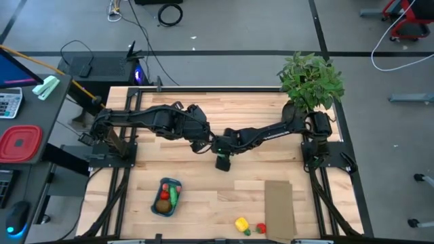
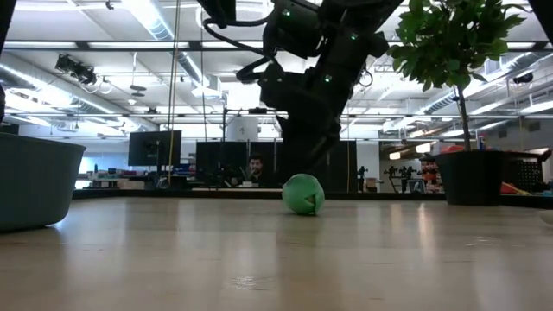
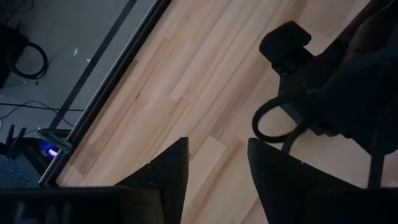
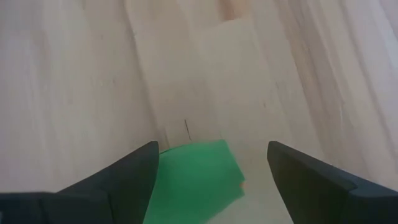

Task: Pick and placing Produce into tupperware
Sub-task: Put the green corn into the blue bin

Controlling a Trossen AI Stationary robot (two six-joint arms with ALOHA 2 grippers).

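High view: the right gripper is hanging over the middle of the worktop, hiding whatever lies beneath its fingers; the tupperware, already holding red, green and brown pieces, is sitting well apart from them, and a yellow piece and a red piece are lying beside the cardboard.
Low view: a green piece is resting on the worktop directly under the dark arm.
Right wrist view: the green piece is lying between the right fingers, which are standing wide apart, not touching it.
Left gripper: its fingers are standing partly apart over bare wood, gripping nothing, just beside the right arm.
Hard to make out: the green piece's lower part is being cut off in the right wrist view.
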